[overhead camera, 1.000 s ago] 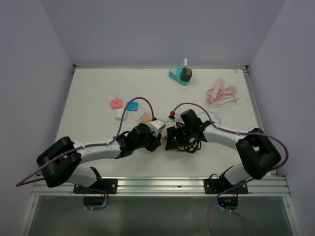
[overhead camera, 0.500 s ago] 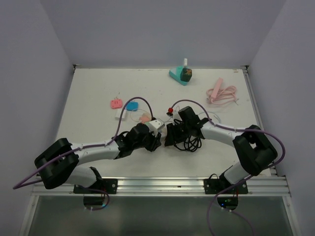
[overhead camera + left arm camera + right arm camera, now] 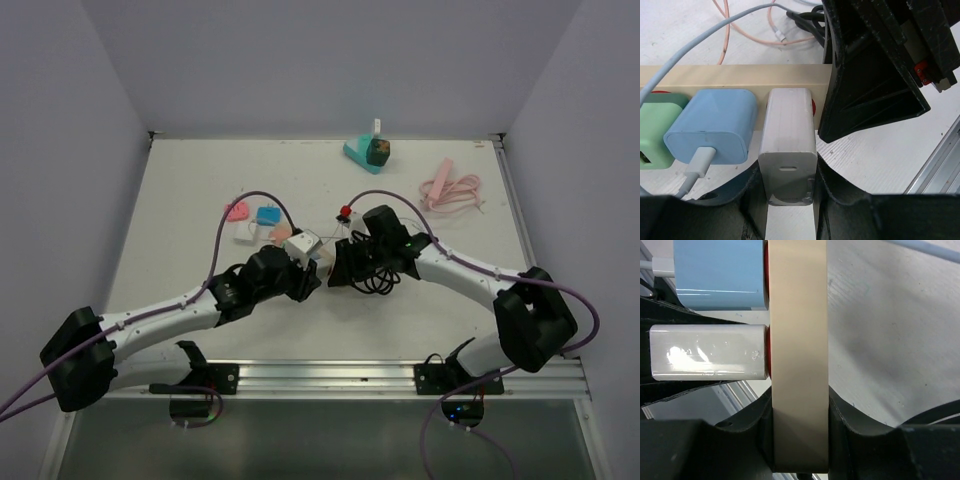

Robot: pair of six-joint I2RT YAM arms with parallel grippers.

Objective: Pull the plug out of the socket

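plug (image 3: 707, 352): white plastic, glossy | strip (image 3: 799, 340): beige plastic, matt, smooth | charger (image 3: 720, 275): blue plastic, glossy | table (image 3: 880, 315): white, finely scratched

The white table (image 3: 190, 180) carries a teal holder (image 3: 358, 152) at 12 o'clock and a coiled pink cord (image 3: 450, 190) at 2 o'clock. 2 small pieces sit at 10 o'clock, a pink piece (image 3: 237, 211) beside a blue piece (image 3: 267, 215). A black cable tangle (image 3: 378, 282) lies near the centre

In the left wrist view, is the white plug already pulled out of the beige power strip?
No, the white plug, held by the left gripper, sits flush against the beige power strip.
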